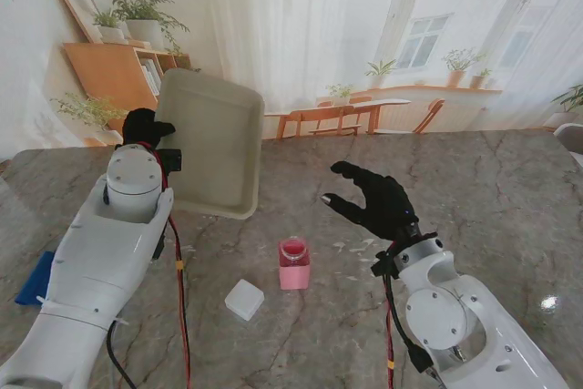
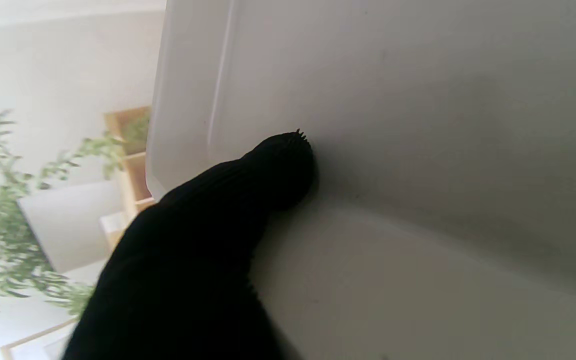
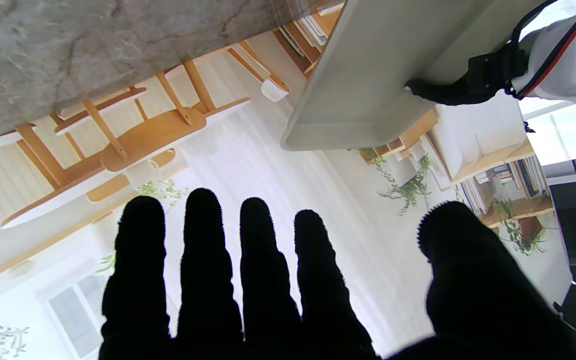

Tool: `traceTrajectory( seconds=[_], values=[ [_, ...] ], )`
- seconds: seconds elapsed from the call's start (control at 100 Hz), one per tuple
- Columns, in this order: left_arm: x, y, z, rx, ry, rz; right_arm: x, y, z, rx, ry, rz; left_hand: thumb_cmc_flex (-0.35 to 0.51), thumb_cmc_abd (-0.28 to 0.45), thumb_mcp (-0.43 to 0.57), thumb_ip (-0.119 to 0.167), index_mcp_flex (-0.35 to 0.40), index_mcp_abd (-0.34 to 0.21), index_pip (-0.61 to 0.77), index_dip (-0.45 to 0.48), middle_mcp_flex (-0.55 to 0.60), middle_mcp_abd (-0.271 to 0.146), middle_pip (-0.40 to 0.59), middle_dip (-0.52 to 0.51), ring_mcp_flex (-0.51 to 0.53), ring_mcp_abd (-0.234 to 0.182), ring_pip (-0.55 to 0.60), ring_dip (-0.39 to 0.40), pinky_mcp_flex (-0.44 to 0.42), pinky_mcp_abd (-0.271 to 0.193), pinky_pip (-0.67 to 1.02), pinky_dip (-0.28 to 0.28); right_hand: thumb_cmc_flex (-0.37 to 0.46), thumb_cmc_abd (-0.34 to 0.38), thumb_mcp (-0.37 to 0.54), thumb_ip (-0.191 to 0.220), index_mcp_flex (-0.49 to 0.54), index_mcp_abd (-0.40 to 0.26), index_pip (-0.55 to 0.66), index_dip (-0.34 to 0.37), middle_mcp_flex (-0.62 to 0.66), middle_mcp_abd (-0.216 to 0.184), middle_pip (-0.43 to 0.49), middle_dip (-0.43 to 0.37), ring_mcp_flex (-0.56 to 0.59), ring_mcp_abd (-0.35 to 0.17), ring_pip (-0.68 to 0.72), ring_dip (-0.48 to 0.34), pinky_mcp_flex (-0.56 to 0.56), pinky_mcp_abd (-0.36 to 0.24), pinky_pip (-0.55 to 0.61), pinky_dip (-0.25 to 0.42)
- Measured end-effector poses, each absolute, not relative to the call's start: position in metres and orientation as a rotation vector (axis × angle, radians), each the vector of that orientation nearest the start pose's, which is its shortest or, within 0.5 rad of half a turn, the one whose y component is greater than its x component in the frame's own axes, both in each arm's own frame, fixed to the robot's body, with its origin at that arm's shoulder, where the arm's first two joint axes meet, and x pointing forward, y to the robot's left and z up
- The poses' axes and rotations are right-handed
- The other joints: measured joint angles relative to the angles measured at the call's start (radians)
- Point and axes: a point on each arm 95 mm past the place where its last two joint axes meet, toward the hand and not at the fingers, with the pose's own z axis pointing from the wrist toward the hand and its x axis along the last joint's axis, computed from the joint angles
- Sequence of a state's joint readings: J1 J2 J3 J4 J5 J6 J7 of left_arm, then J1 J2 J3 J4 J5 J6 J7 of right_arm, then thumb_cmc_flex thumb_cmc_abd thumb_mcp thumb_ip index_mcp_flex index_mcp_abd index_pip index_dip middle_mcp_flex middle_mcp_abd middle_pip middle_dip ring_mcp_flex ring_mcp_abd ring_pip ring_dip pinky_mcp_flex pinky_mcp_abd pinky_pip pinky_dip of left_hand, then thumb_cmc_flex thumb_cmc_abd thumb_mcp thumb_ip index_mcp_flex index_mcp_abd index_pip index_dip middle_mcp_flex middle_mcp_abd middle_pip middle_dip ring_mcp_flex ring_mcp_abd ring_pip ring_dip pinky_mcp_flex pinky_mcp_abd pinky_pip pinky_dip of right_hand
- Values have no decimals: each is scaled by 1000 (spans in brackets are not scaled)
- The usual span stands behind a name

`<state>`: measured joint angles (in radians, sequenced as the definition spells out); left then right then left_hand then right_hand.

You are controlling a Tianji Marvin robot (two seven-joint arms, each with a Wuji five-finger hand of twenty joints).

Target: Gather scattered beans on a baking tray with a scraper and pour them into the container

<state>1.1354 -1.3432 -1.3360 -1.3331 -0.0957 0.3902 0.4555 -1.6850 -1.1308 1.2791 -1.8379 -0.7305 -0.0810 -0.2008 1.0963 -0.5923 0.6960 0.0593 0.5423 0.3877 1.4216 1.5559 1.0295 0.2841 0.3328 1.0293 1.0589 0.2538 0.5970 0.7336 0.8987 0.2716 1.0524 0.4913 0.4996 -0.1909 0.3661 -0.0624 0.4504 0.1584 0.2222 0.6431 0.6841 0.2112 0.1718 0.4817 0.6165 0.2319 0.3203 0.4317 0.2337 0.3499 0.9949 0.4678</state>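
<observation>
my left hand [image 1: 144, 126] grips the tray [image 1: 211, 138] by its left edge and holds it lifted off the table [image 1: 492, 189], tilted steeply so its inside faces me. in the left wrist view one black fingertip [image 2: 283, 165] presses flat against the tray's wall [image 2: 418, 125]; i can't see the other fingers there. my right hand [image 1: 373, 202] hovers over the table with fingers spread, holding nothing. in its wrist view the four fingers [image 3: 203, 260] and thumb stand well apart.

the pink container [image 1: 294, 263] stands upright on the table, nearer to me than the tray and between the two arms. something red shows at its mouth; i judge that is beans, but it is too small to be sure. a small white block [image 1: 244, 299] lies just beside it, and a blue thing [image 1: 36, 278] sits at the table's left edge by my left arm. i can't make out any beans in the tray.

risks as i see them: the tray hangs on a one-sided hold, so it could pivot or slip if i swing it fast. its low corner is not over the container, so anything sliding out now would land on the table. bringing the tray down carelessly could knock the container over.
</observation>
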Motion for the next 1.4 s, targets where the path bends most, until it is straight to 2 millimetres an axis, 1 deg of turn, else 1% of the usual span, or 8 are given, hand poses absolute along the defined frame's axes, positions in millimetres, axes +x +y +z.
traceTrajectory(
  seconds=[0.45,0.61,0.73,1.05,1.15,1.26,1.35,1.4],
  values=[
    [531,84,-280,-2125,-102,-1524,364,7,-274,1301,1118,1874,15,21,-27,0,-2,-1,0,0,-8,0,0,0,-2,-1,0,10,0,-2,0,0,0,0,0,0,0,0,0,0,0,-1,0,0,0,0,0,0,0,0,0,0],
    [529,90,-294,-2142,-90,-1474,362,6,-277,1301,1127,1860,23,30,-37,0,-49,-8,-24,0,-11,0,-1,1,-3,-1,0,10,0,-2,0,0,0,0,0,0,0,0,0,0,0,-1,0,0,0,0,0,0,-1,0,-1,0],
    [528,94,-302,-2158,-87,-1445,360,6,-279,1305,1130,1853,23,30,-37,0,-78,-19,-139,0,-11,0,-1,2,-3,-1,0,12,0,-2,0,0,0,0,0,0,0,0,0,0,0,-1,0,0,0,0,0,0,-1,0,-1,0],
    [521,101,-323,-2200,-75,-1372,361,6,-285,1327,1145,1837,23,40,-37,0,-100,-31,-337,2,-11,-2,-8,10,-3,-5,0,12,0,-9,0,0,0,0,0,0,0,-1,0,0,0,-2,0,0,-9,0,0,0,-2,-1,-1,0],
    [519,103,-331,-2221,-63,-1352,360,7,-286,1329,1147,1836,37,52,-66,0,-123,-31,-474,-95,-11,-3,-41,-17,-3,-8,0,11,0,-16,1,0,0,0,0,0,0,-1,0,0,0,-2,0,0,-9,0,0,0,-2,-1,-1,0],
    [518,104,-337,-2243,-52,-1337,360,7,-286,1333,1150,1834,67,105,-174,0,-126,-32,-621,-222,-26,1,-83,-39,-20,-8,1,3,0,-17,1,0,0,0,0,0,0,-1,0,0,0,-2,0,0,-9,0,0,0,-2,-1,-1,0],
    [517,105,-342,-2252,-10,-1321,360,8,-287,1336,1152,1832,89,120,-254,0,-118,-44,-727,-329,-46,1,-102,-48,-42,-11,12,3,-1,-21,1,1,0,0,0,0,0,-1,0,0,0,-2,0,0,-10,0,0,0,-2,-1,-1,0],
    [517,106,-345,-2248,35,-1305,360,8,-287,1338,1153,1832,115,121,-279,0,-116,-44,-773,-353,-65,0,-106,-49,-62,-18,20,21,-16,-30,1,17,0,0,0,0,0,-1,0,0,0,-2,0,0,-10,0,0,0,-2,-1,-1,0]
  ],
)
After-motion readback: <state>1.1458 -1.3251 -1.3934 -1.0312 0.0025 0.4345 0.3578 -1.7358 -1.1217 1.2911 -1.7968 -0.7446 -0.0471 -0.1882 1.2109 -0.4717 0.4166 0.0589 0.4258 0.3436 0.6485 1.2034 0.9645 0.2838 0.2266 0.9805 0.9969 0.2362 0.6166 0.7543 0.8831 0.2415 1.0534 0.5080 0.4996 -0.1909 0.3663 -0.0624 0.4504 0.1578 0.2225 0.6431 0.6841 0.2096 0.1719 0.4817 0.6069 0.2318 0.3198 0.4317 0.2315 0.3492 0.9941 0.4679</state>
